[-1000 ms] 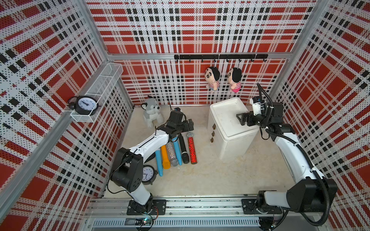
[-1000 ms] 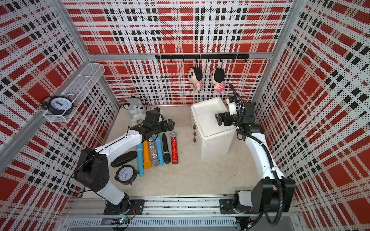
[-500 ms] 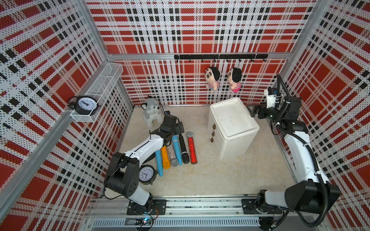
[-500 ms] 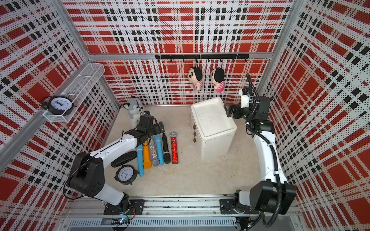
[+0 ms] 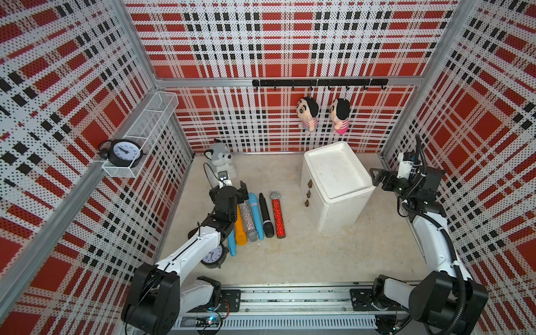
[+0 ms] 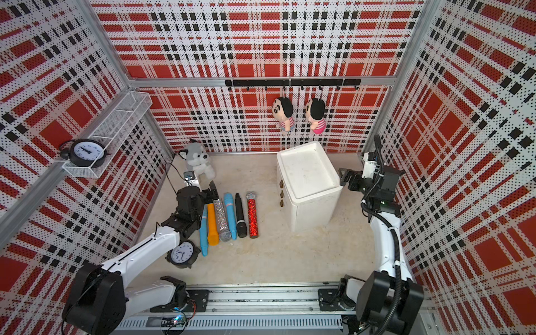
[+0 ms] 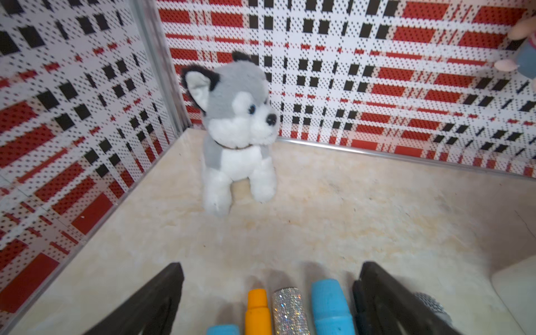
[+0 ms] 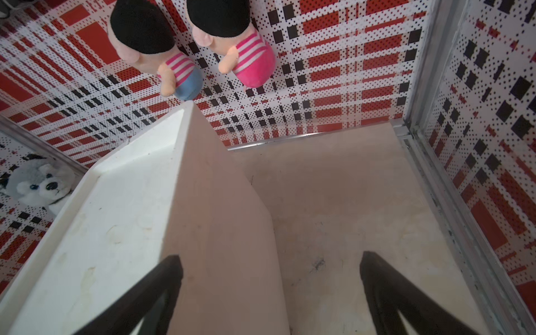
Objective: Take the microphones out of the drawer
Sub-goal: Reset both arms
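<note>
1. Left pincer (image 7: 271,265) stands wide apart and holds nothing. It is above the 12 o'clock ends of the microphones (image 5: 249,217), and the orange, silver and blue tips show between its fingers.
2. Right pincer (image 8: 270,255) is likewise spread and empty, just off the 3 o'clock side of the white drawer cabinet (image 5: 336,174), near its top edge.
3. Six microphones lie side by side on the table (image 5: 304,255), at about 9 o'clock of its middle. From 9 toward 3 o'clock they are slim blue (image 5: 232,243), orange (image 5: 240,229), silver glitter (image 5: 250,223), blue (image 5: 256,214), black (image 5: 266,214) and red glitter (image 5: 278,214).
4. The cabinet stands at 1 o'clock. Its three drawers (image 5: 308,193) face 9 o'clock and are shut, so their insides are hidden.
5. A plush husky (image 5: 220,158) sits at 11 o'clock. An alarm clock (image 5: 211,256) lies at 8 o'clock, partly under the left arm.
</note>
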`<state>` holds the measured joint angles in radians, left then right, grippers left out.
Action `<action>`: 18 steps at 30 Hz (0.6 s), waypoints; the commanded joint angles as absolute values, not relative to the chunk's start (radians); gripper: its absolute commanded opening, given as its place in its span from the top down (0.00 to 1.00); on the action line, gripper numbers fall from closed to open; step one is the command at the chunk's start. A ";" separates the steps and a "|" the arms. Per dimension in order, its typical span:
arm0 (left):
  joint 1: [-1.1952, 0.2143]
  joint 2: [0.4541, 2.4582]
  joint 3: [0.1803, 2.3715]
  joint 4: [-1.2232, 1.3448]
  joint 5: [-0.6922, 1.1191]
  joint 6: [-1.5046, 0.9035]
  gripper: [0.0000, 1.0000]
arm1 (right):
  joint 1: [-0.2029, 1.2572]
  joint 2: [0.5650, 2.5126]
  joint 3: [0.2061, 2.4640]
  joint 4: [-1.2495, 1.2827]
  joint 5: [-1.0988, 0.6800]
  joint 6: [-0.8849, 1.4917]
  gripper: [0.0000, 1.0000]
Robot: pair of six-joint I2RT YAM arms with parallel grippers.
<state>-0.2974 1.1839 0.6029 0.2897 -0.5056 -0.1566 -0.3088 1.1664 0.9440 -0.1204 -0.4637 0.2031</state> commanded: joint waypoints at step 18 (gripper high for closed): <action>-0.133 1.294 0.301 0.943 -0.506 -0.064 0.02 | -0.270 1.245 0.521 0.425 -0.239 0.221 0.00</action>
<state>-0.1364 1.2621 0.3466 0.7555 -0.5388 -0.0788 -0.2832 1.2217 0.5102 0.3061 -0.2329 0.2417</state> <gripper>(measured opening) 0.983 0.997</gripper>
